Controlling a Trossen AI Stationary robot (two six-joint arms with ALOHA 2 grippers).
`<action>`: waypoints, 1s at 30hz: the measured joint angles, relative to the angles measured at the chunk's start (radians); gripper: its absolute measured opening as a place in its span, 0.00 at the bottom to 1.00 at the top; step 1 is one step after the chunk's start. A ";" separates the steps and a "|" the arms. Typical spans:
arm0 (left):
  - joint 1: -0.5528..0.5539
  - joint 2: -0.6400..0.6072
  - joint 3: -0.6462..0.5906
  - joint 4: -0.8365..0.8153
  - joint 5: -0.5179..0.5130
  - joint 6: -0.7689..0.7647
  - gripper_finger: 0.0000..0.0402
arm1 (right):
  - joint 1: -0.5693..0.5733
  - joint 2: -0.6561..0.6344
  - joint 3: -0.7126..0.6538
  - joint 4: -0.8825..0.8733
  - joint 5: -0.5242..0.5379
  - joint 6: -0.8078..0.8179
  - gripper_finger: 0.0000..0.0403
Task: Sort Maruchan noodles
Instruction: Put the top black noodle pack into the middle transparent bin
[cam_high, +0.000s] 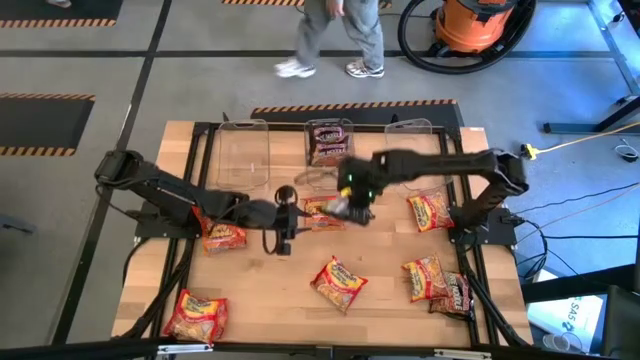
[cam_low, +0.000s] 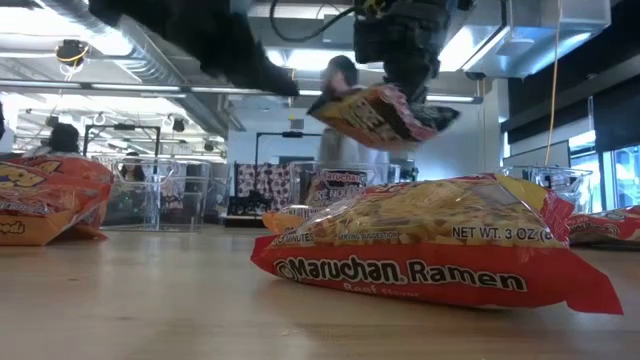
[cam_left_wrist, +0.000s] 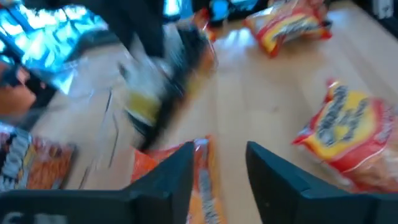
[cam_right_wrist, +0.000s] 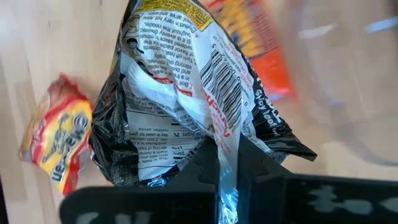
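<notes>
nearest packet: red Maruchan Ramen packet (cam_low: 440, 250) lying flat on the wooden table (cam_high: 270, 290) right at the low camera, crinkly glossy film with a lumpy noodle block showing through
held packet: dark maroon-black packet (cam_right_wrist: 186, 99), up in the air, barcode side showing
right gripper: (cam_high: 352, 208) clamped tight on that dark packet's crimped end seam, over mid-table near the clear bins (cam_high: 245, 140)
left gripper: (cam_high: 283, 218) high over the table just beside an orange packet (cam_left_wrist: 202, 186), jaws partly apart, holding nothing
rest of noodles: loose packets scattered across the table, one dark packet already in the middle bin (cam_high: 328, 140)
handling guess: light, slippery film, brittle brick inside, so pinch the flat seam, don't squeeze the middle
</notes>
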 joint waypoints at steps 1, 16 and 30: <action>-0.025 0.000 0.015 -0.010 -0.033 0.001 0.40 | 0.024 -0.002 -0.023 0.018 0.010 0.015 0.00; -0.211 0.123 0.070 0.031 -0.213 0.070 0.63 | 0.149 -0.002 -0.142 0.330 -0.043 0.202 0.00; -0.160 0.295 0.240 -0.083 -0.302 0.226 0.64 | 0.147 0.001 -0.143 0.382 -0.084 0.223 0.00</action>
